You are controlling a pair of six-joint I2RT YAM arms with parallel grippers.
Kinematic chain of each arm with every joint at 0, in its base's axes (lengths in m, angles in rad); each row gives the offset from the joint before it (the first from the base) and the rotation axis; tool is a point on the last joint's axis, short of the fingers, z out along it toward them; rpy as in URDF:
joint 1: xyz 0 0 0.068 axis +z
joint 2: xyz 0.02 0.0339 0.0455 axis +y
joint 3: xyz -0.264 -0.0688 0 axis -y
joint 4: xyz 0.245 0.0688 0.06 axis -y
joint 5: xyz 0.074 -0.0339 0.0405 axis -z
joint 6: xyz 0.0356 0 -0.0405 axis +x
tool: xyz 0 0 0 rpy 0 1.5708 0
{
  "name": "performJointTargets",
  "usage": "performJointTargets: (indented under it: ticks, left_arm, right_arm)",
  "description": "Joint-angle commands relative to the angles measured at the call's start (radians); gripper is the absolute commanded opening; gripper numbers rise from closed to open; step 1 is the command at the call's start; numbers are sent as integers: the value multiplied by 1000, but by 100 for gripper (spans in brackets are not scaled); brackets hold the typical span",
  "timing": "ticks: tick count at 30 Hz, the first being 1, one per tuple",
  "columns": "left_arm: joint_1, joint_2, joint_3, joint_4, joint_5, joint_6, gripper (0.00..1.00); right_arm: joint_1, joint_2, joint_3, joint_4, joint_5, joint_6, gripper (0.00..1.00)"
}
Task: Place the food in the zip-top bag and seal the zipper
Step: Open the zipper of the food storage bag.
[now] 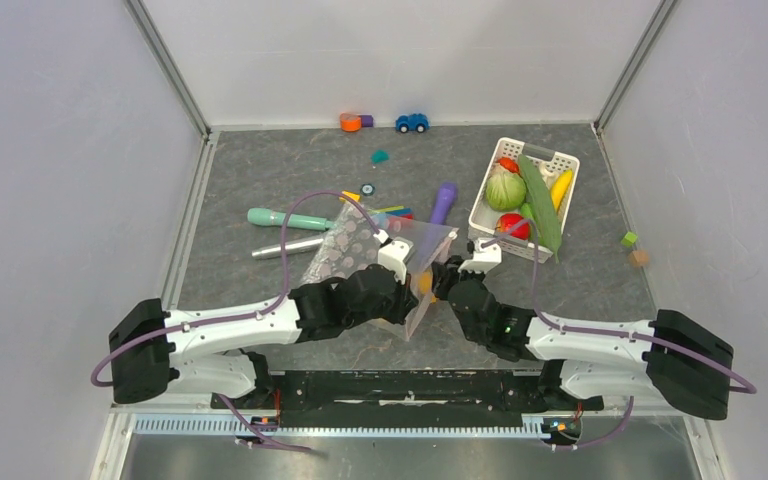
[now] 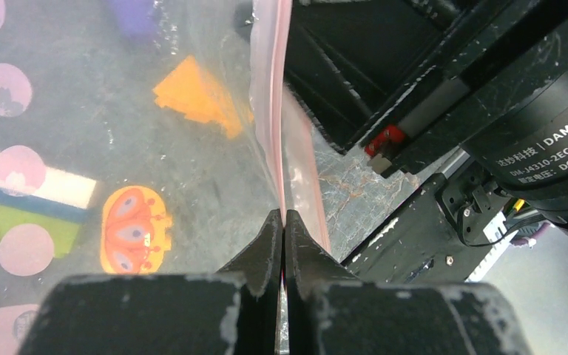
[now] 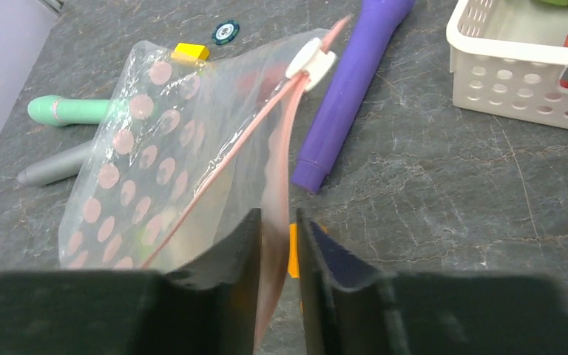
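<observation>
**Bag held by its pink strip, produce in the basket**

Nearest us, the left gripper (image 2: 282, 222) is clenched on the narrow pale-pink zipper (image 3: 275, 163), its fingers pressed flat against the strip. The right gripper (image 3: 277, 222) straddles the same strip with its jaws a little apart; we cannot tell whether it pinches. Between them the floppy clear polka-dot zip-top bag (image 3: 140, 148) is held up. Its mouth gapes, and the two strip halves meet at a white slider (image 3: 310, 59) at the far end. An orange piece (image 2: 196, 96) shows through the film; whether it is inside or behind, we cannot tell. Just beyond lies a long purple stick (image 3: 351, 81). Farther right, the white slotted basket (image 1: 550, 152) holds the round green cabbage (image 1: 505, 189), long green cucumber (image 1: 540, 200), yellow banana (image 1: 561, 188) and a red tomato (image 1: 513, 226).
</observation>
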Motion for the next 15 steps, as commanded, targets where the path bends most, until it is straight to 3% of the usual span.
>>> performJointTargets:
  ticks: [1,3,4,12,15]
  left_arm:
    - [-10,-30,32,23,-86,-28,2]
    - [-11,-55,36,-16,-149,-43,2]
    - [-12,-74,42,-43,-195,-47,2]
    - [-10,-200,120,-329,-610,-97,2]
    - [-11,-226,161,-458,-752,-150,2]
  right_arm:
    - [2,-58,-83,153,-16,-16,22]
    - [-1,-80,-104,164,-28,-35,3]
    - [-3,-90,-108,158,-37,-55,0]
    - [-9,-169,-115,73,-252,-337,0]
    - [-10,-210,-120,-9,-256,-388,0]
